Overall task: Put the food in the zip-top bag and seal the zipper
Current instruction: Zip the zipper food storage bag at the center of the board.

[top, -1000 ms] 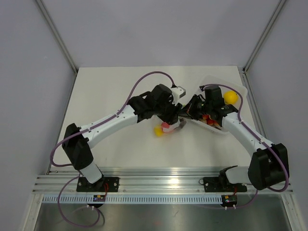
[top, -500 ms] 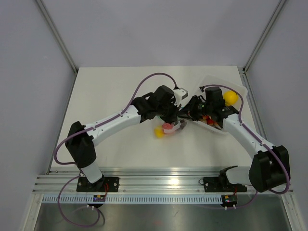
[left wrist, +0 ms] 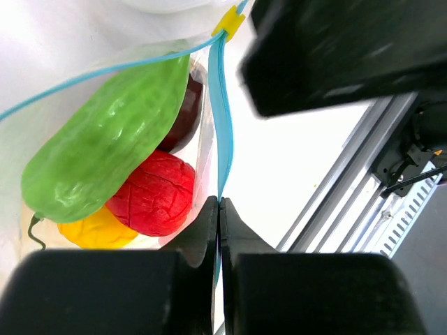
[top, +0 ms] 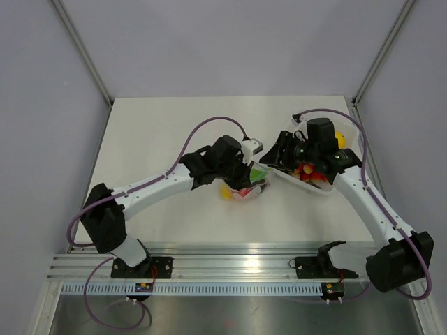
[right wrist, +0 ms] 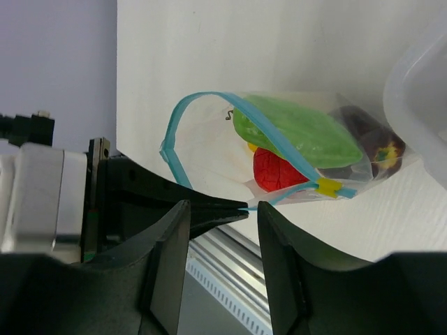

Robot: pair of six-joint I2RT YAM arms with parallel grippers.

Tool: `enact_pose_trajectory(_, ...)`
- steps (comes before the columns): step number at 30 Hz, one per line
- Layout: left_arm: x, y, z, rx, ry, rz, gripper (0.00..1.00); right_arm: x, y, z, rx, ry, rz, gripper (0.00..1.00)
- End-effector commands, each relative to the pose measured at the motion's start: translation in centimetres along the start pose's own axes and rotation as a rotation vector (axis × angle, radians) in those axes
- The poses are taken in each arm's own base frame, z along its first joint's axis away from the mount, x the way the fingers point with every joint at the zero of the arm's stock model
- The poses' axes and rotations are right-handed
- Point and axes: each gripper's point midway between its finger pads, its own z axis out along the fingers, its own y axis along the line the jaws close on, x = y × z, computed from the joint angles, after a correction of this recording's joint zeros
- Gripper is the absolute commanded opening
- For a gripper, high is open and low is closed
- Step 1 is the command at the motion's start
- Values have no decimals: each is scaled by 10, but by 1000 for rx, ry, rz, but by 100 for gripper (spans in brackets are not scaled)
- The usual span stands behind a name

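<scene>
Where the zipper (left wrist: 222, 125) runs down the centre of the left-wrist view, it is pinched btwn the fingers of the L gripper (left wrist: 220, 209), pressed together on the blue strip at lower centre. From the yellow slider (left wrist: 229, 21) at the top edge, a 2nd blue strip is seen splitting off toward the left edge, so the mouth of the zip-top bag (right wrist: 209, 153) is parted. Four toy pcs are seen inside the bag: a green piece (left wrist: 105, 143) across centre-left, a red piece (left wrist: 150, 195) below it, a yellow piece (left wrist: 94, 230) at lower left, and a maroon piece (left wrist: 187, 112) tucked behind the green one, near the zipper. The fingers of the R gripper (right wrist: 222, 208) are spread at the bottom of the right-wrist view, w/ nothing held btwn them. The bag is seen beyond them, held up by its zipper edge in the L gripper at frame centre. A clear tub (right wrist: 422, 91) is cut off by the right edge, just beside the bag's maroon end. In the top view the bag is found at centre, btwn the two wrists.
</scene>
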Motion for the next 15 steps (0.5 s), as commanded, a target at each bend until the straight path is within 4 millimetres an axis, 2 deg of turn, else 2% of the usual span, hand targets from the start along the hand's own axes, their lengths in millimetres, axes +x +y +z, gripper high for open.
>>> enact_pose_trajectory(1, -27, -10, -22, 40, -127, 28, 0, -7, 7, -22, 6, -65, -172, 51)
enact_pose_trajectory(3, -26, -8, -27, 38, -134, 31, 0, -10, 6, -32, 15, -121, -231, 52)
enact_pose_trajectory(4, -25, -8, -29, 35, -136, 31, 0, -9, -2, -28, 12, -141, -305, 52)
enact_pose_trajectory(5, -28, -9, -36, 37, -158, 36, 0, -8, 2, -36, -10, -179, -367, 52)
enact_pose_trajectory(6, -29, -8, -39, 36, -166, 37, 0, 2, -15, -30, 12, -179, -374, 52)
enact_pose_trajectory(7, -30, -8, -40, 37, -181, 39, 0, -6, -15, -31, 3, -249, -449, 53)
enact_pose_trajectory(8, -30, -8, -44, 38, -192, 37, 0, -4, -11, -39, -23, -296, -509, 53)
enact_pose_trajectory(9, -28, -8, -44, 47, -191, 33, 0, 0, -13, -40, -43, -318, -560, 53)
enact_pose_trajectory(10, -28, -10, -45, 58, -197, 31, 0, 9, -25, -34, -44, -322, -629, 53)
enact_pose_trajectory(11, -25, -11, -44, 72, -188, 28, 0, 10, -25, -42, -43, -363, -658, 55)
enact_pose_trajectory(12, -22, -12, -43, 75, -178, 25, 0, 14, -33, -40, -23, -367, -668, 55)
enact_pose_trajectory(15, -15, -12, -40, 88, -160, 17, 0, 16, -40, -43, 2, -369, -714, 56)
